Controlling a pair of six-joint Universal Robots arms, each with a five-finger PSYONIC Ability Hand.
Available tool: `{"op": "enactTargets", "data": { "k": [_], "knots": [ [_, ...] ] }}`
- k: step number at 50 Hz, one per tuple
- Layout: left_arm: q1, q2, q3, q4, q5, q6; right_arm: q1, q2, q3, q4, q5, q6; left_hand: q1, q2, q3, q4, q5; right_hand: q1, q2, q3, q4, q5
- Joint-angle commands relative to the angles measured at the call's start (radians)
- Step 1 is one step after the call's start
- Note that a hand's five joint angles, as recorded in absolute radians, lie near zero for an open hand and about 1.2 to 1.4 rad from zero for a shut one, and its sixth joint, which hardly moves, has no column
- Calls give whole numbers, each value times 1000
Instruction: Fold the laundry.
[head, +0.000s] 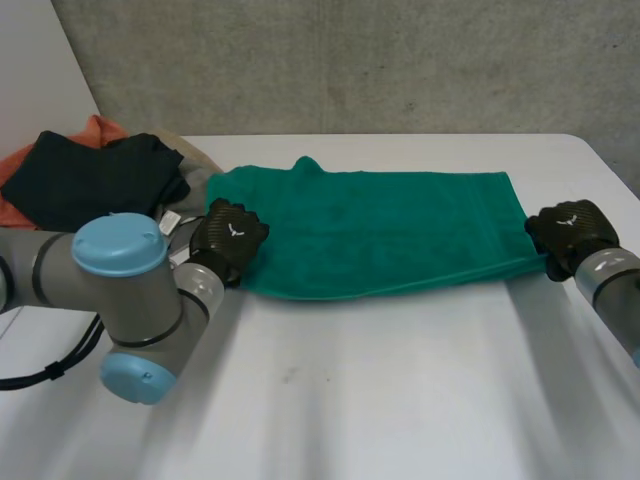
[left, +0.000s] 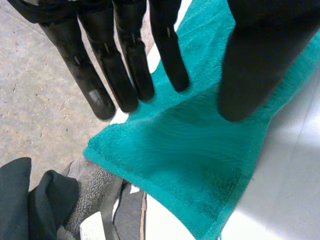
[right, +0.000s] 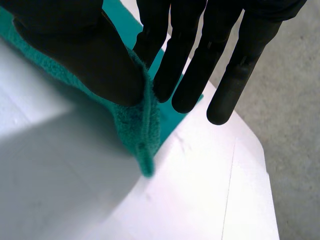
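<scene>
A green towel (head: 380, 230) lies folded in a long strip across the back of the white table (head: 400, 390). My left hand (head: 230, 236) is over its left end. In the left wrist view its fingers (left: 125, 70) are straight and spread just above the towel's end (left: 190, 165), with the thumb apart from them and nothing pinched. My right hand (head: 568, 232) is at the towel's right end. In the right wrist view its thumb (right: 90, 55) and fingers pinch the near corner of the towel (right: 145, 135), which hangs down to the table.
A pile of clothes (head: 95, 175), dark over orange, sits at the table's back left, close to my left hand. Grey fleece (left: 90, 185) and a dark garment (left: 30, 200) lie just beyond the towel's end. The table's right edge (right: 250, 170) is near my right hand.
</scene>
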Motion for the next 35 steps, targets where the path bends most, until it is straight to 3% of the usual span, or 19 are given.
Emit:
{"op": "enactTargets", "data": {
  "k": [1, 10, 19, 28, 35],
  "knots": [
    [86, 103, -79, -11, 114, -34, -84, -7, 29, 18, -78, 51, -269, -305, -325, -320, -318, 272, 215, 206, 196, 205],
    [168, 171, -180, -11, 150, -250, -117, -7, 30, 68, -155, 122, -287, -323, -343, -338, -336, 272, 215, 206, 196, 205],
    [186, 129, -168, -8, 151, -260, -115, -5, 30, 68, -160, 122, -111, -147, -167, -162, -160, 272, 215, 206, 196, 205],
    [209, -13, -27, -17, 151, -260, -114, -5, 39, 70, -160, 121, -129, -164, -184, -179, -178, 272, 215, 206, 196, 205],
    [209, -101, 88, -117, 154, -260, -114, -5, 46, 70, -163, 116, -141, -176, -196, -191, -189, 272, 215, 206, 196, 205]
  ]
}}
